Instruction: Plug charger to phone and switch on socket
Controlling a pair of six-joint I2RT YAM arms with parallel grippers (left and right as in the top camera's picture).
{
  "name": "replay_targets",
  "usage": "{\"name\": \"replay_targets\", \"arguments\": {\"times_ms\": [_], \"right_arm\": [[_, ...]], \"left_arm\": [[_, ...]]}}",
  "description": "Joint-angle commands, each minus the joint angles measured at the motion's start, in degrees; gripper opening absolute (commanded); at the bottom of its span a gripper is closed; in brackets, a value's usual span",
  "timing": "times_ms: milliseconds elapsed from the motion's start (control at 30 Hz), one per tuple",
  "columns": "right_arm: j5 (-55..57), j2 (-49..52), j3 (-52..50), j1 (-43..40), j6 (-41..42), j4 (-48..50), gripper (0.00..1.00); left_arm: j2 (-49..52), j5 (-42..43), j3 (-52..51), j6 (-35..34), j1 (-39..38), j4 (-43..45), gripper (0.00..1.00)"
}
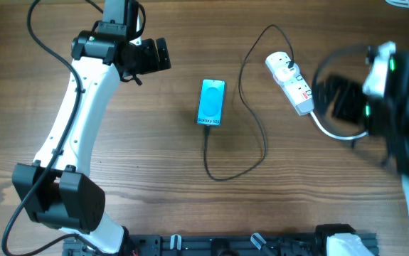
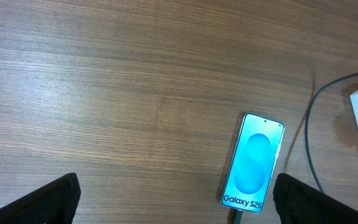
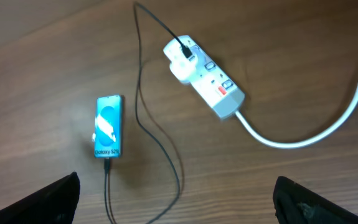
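The phone (image 1: 211, 102) with a cyan screen lies flat mid-table; it also shows in the left wrist view (image 2: 252, 163) and the right wrist view (image 3: 108, 126). The thin black charger cable (image 1: 255, 121) loops from its plug in the white socket strip (image 1: 290, 82) round to the phone's near end, where its connector (image 3: 106, 164) sits in the phone. The strip shows a red switch (image 3: 221, 90). My left gripper (image 1: 158, 54) is open and empty, raised left of the phone. My right gripper (image 1: 339, 96) is open and empty, blurred, just right of the strip.
A thick white cord (image 3: 309, 137) curves from the strip's end toward the right edge. Black robot cables run along the left arm (image 1: 62, 142). The arm bases stand at the table's front edge.
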Motion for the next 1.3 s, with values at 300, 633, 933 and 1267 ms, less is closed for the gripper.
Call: {"name": "replay_targets", "arguments": {"times_ms": [300, 633, 933, 1267], "right_arm": [[2.9, -26.8, -14.0, 0.7, -0.8, -12.1, 1.0], [2.5, -27.3, -15.6, 0.7, -5.8, -5.0, 1.0], [-6.7, -42.9, -48.3, 0.7, -21.0, 39.5, 1.0], [-9.9, -57.8, -75.5, 0.5, -26.3, 65.5, 1.0]], "left_arm": [[0.4, -0.8, -0.1, -0.5, -0.1, 0.0, 1.0], [0.4, -0.8, -0.1, -0.5, -0.1, 0.0, 1.0], [0.4, -0.8, -0.1, -0.5, -0.1, 0.0, 1.0], [0.4, -0.8, -0.1, -0.5, -0.1, 0.0, 1.0]]}}
